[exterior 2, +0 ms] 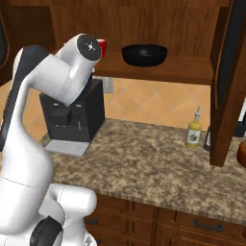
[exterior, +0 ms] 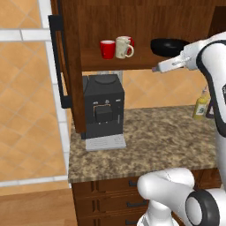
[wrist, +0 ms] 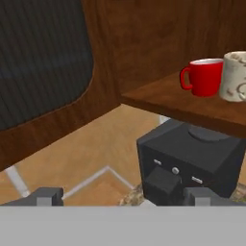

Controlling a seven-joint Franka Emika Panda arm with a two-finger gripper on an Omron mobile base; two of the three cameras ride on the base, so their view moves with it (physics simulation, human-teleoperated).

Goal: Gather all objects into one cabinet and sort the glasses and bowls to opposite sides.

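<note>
on the cabinet point(exterior: 75, 66) shelf: two glossy red mugs point(exterior: 107, 49), one cream-white mug point(exterior: 122, 47) clustered at the left, one wide shallow black bowl point(exterior: 167, 47) at the right. below, on the speckled stone surface point(exterior: 154, 145), one boxy black coffee machine point(exterior: 103, 108). claw point(wrist: 122, 194) spread wide, empty.

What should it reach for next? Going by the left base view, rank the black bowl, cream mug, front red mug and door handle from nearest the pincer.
1. black bowl, just above the pincer, shelf's right
2. cream mug, mid-shelf
3. front red mug, left of it
4. door handle, far left
</note>
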